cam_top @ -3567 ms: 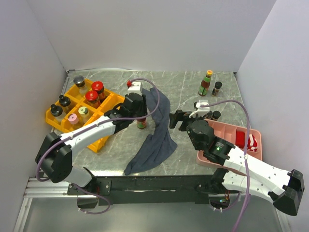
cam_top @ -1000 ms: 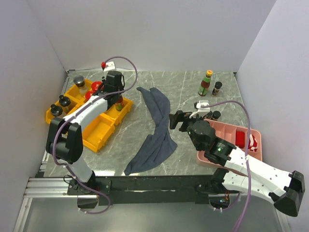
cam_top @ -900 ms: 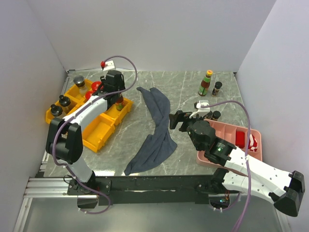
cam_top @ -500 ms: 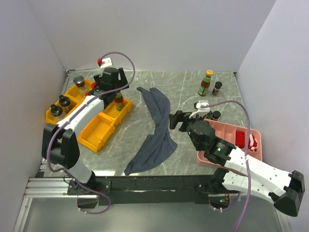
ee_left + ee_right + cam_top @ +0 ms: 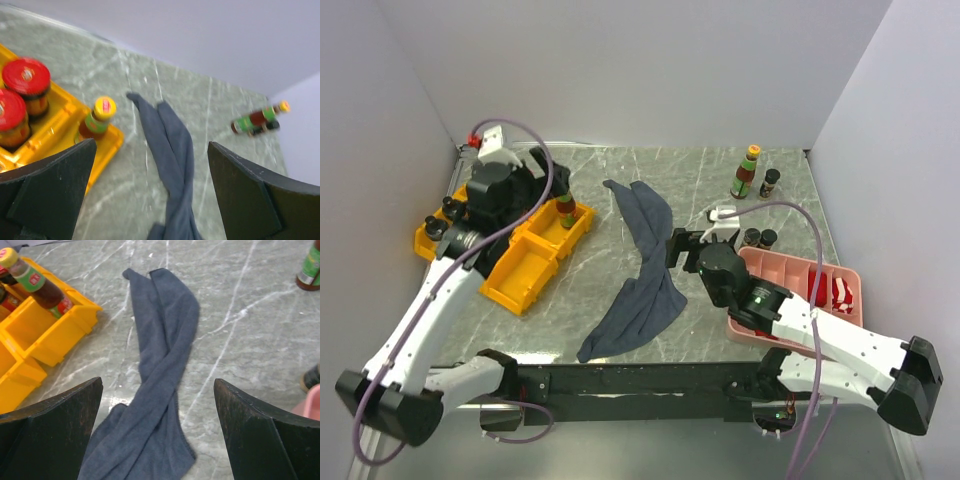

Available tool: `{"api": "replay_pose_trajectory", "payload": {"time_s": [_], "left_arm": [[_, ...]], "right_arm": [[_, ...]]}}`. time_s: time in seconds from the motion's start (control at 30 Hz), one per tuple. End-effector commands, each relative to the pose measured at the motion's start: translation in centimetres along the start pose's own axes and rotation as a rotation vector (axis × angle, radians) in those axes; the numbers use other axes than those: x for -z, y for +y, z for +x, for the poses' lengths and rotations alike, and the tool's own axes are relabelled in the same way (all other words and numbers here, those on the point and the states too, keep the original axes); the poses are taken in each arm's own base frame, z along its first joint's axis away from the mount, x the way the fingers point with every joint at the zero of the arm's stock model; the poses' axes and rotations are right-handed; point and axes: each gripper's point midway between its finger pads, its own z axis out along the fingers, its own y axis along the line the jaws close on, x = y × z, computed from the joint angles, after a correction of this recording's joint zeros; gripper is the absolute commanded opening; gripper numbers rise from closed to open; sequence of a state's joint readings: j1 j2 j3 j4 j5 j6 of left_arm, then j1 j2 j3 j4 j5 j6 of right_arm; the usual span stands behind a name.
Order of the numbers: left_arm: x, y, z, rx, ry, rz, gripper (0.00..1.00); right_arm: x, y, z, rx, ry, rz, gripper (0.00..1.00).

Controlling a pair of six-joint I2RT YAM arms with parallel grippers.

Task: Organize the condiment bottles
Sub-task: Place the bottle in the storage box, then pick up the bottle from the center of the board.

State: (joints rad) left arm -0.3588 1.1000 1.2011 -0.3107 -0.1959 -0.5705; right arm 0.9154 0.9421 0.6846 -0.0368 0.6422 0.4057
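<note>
**Top external view: two open, empty end effectors over a worktop of condiment bottles**

Left end effector [image 5: 151,145] hangs above the yellow organiser bins [image 5: 525,275]. Its fingers are spread wide with nothing between them. In its wrist view a yellow-capped sauce bottle [image 5: 97,120] stands upright just below, in the bin compartment nearest the cloth. The red-lidded jars [image 5: 27,85] sit in the neighbouring compartments to its left. From above, the arm hides most of those jars. Two small black-capped bottles [image 5: 438,228] show at the bins' left edge.

Right end effector [image 5: 158,382] is also spread wide and holds nothing. It is poised over the marble worktop [image 5: 700,190], pointing at a grey-blue cloth [image 5: 645,270] that lies in a long crumpled strip mid-table.

Beside that arm, two loose black-capped bottles [image 5: 752,237] stand just at the rim of a pink tray [image 5: 810,262] (red packets [image 5: 825,290] lie inside it).

At the far right rear, an orange-capped sauce bottle [image 5: 747,172] and a small dark bottle [image 5: 770,182] stand side by side. They are well apart from the bins.
</note>
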Motion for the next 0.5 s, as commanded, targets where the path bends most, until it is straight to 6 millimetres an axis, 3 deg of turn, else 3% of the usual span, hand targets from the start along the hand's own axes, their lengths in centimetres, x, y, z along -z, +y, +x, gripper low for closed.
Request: {"api": "replay_pose_trajectory", "payload": {"time_s": [0.0,0.1,0.2,0.23,0.33,0.37,0.43,0.47], "left_arm": [[2.5,-0.3,4.6,0.028,0.155,0.101,0.99],[3.8,0.2,6.5,0.012,0.201,0.125,1.0],[5.0,-0.2,8.1,0.008,0.252,0.191,0.99],[5.3,-0.2,9.3,0.003,0.286,0.215,0.99],[5.9,0.0,10.0,0.005,0.284,0.241,1.0],[6.0,-0.1,9.9,0.014,0.279,0.241,0.99],[6.3,-0.3,9.5,0.018,0.266,0.257,0.99],[6.7,-0.6,9.3,0.019,0.26,0.273,1.0]], "right_arm": [[0.0,2.4,-4.0,-0.066,-0.032,-0.048,1.0],[-0.7,1.9,-5.2,-0.06,-0.043,0.007,1.0],[-2.9,0.1,-6.1,-0.085,0.004,0.081,1.0],[-4.0,-2.2,-7.0,-0.118,-0.002,0.14,1.0],[-6.0,-4.6,-8.6,-0.133,-0.02,0.222,1.0],[-6.6,-6.7,-9.4,-0.118,-0.039,0.29,1.0],[-8.3,-9.0,-10.4,-0.106,-0.035,0.386,1.0],[-9.0,-11.4,-10.9,-0.111,-0.032,0.451,1.0]]}}
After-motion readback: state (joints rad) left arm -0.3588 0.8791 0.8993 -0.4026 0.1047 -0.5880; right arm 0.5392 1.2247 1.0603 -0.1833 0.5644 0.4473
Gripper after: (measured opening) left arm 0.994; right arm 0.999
